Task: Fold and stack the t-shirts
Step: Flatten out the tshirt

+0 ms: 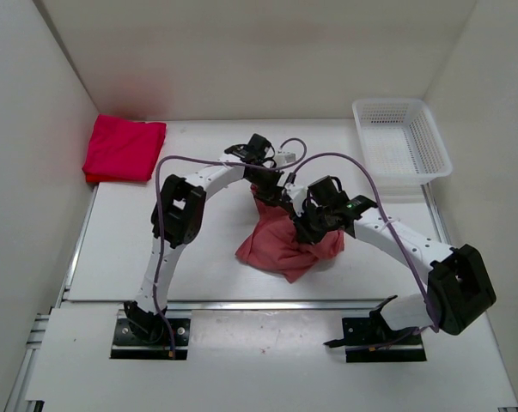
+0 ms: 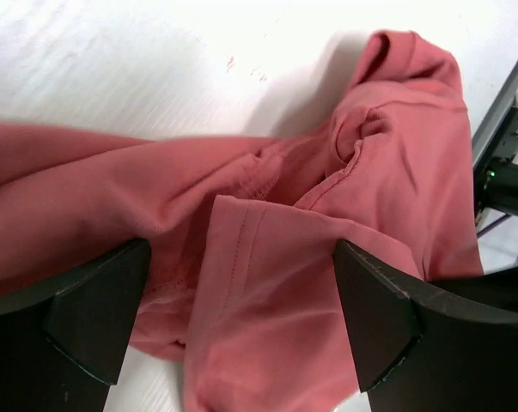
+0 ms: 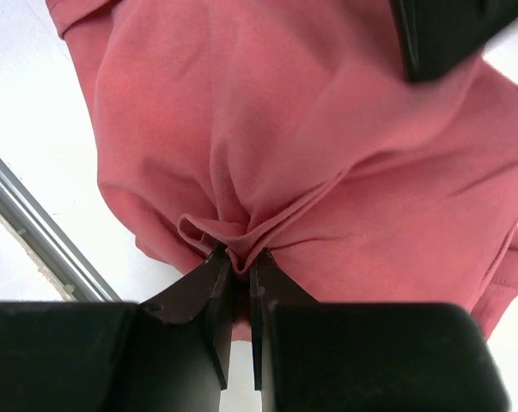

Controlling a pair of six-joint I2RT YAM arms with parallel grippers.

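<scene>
The dusty salmon pink t-shirt (image 1: 286, 246) hangs bunched in the middle of the table, its lower part resting on the surface. My right gripper (image 3: 240, 262) is shut on a folded edge of it (image 3: 267, 129) and holds that edge up. My left gripper (image 2: 241, 300) is open, its fingers (image 2: 95, 309) spread wide just above the same shirt (image 2: 387, 172), holding nothing. In the top view the left gripper (image 1: 271, 184) is at the shirt's far upper end and the right gripper (image 1: 306, 221) is beside it. A folded crimson-magenta t-shirt (image 1: 124, 146) lies at the back left, with a redder edge (image 1: 112, 178) under it.
A white mesh basket (image 1: 402, 142) stands at the back right. White walls close in the table on three sides. A metal rail (image 3: 35, 232) runs along the table's near edge. Both arms cross over the table's middle.
</scene>
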